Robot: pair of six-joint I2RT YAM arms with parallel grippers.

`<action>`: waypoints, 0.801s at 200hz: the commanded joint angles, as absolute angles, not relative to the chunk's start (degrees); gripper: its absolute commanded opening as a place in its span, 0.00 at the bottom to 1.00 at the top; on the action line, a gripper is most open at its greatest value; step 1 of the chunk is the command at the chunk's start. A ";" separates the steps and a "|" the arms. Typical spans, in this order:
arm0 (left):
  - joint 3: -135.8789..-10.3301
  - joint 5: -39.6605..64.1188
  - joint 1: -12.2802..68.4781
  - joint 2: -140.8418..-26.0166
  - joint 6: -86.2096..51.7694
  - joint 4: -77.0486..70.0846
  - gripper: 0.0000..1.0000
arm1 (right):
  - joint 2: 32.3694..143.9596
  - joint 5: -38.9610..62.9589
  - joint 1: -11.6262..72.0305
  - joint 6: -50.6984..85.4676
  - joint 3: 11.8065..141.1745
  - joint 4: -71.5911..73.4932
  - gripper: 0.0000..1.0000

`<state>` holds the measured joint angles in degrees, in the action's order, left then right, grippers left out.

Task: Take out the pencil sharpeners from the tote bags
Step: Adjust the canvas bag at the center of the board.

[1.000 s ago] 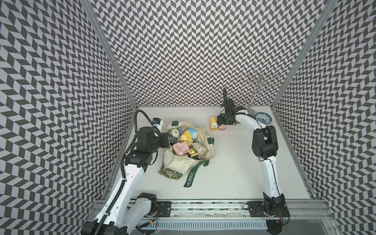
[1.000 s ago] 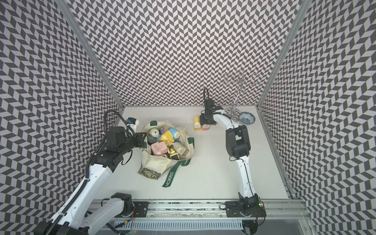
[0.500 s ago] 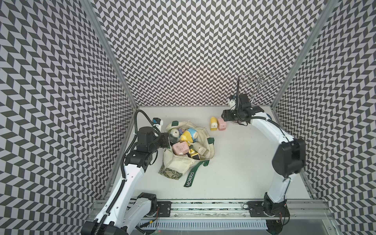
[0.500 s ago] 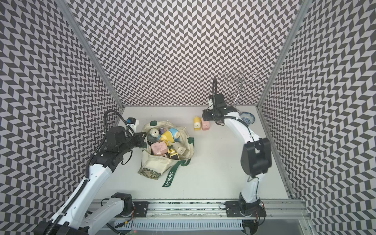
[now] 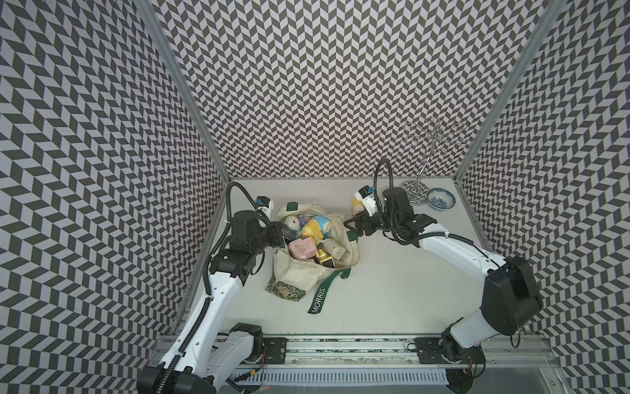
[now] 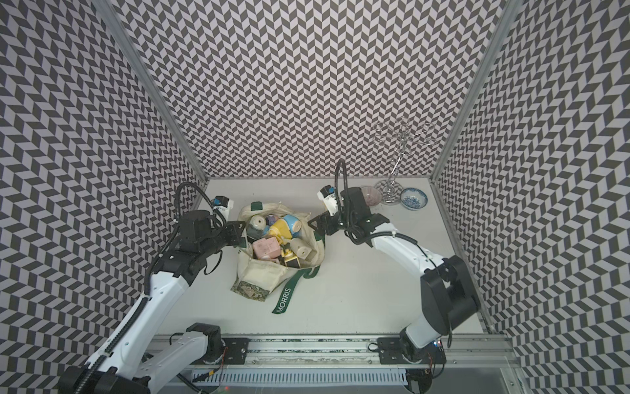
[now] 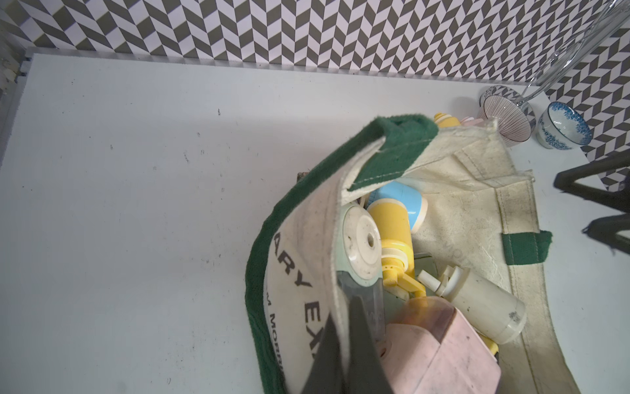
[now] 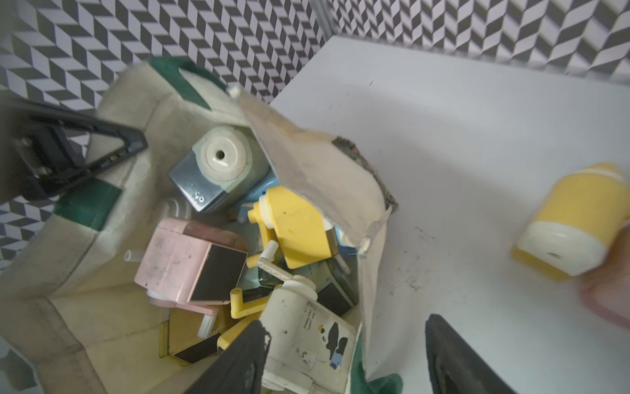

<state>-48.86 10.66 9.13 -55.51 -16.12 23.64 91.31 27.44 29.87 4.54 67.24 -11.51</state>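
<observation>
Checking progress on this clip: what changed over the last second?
The right gripper, open and empty, swung from the pink sharpener at the back to the rim of the tote bag. The left gripper stayed clamped on the bag; contents unmoved.

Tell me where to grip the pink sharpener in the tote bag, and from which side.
Pinch the pink sharpener across two opposite flat walls of its boxy body, coming straight down through the open mouth of the tote bag. It lies uppermost in the bag with its broad face exposed, and the cloth walls probably block any sideways approach.
</observation>
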 commanded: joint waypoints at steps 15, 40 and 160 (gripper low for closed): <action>-51.03 10.99 9.32 -56.06 -15.42 23.10 0.00 | 96.31 25.96 31.53 3.44 70.70 -11.14 0.69; -51.96 11.03 9.32 -56.70 -15.37 23.46 0.00 | 101.44 25.88 31.82 4.41 75.24 -15.29 0.44; -76.79 9.41 9.28 -73.88 -5.90 19.37 0.00 | 84.19 24.52 43.21 15.01 48.79 10.25 0.00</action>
